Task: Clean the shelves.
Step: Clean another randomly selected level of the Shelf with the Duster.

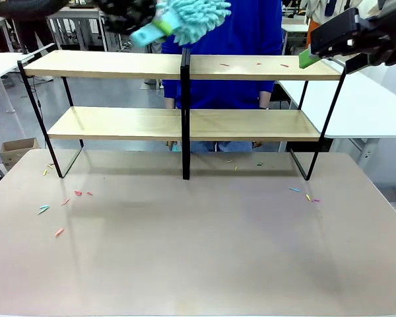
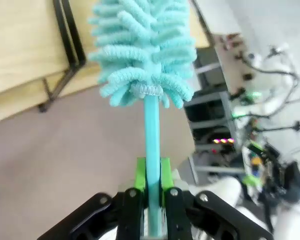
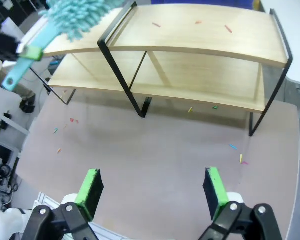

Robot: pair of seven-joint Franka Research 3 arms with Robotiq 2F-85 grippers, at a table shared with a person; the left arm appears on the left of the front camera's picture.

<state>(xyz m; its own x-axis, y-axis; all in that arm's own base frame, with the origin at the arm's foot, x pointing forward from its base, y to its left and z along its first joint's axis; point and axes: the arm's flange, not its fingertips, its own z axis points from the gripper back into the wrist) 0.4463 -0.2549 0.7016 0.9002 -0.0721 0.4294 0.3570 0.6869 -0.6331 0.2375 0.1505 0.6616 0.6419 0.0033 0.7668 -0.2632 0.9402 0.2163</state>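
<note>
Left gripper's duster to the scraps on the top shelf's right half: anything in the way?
Only the frame's black centre bar, which crosses the top shelf between the duster and the scraps. The duster hangs above board level, so it can probably pass over. Nothing else visible there.

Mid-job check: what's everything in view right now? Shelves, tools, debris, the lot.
shelves: one two-tier rack, light wood in a black frame, far side of the table
duster: one, teal, raised above the top board near the central post
top-board scraps: about three, red-orange, right half
table scraps: several, mixed colours, left and right near the rack's feet
table: one, grey-brown
cardboard box: one, brown, on the floor at left
person: one, blue top, behind the rack
left gripper: shut on the duster's handle
right gripper: open, empty, high by the rack's right end
</note>
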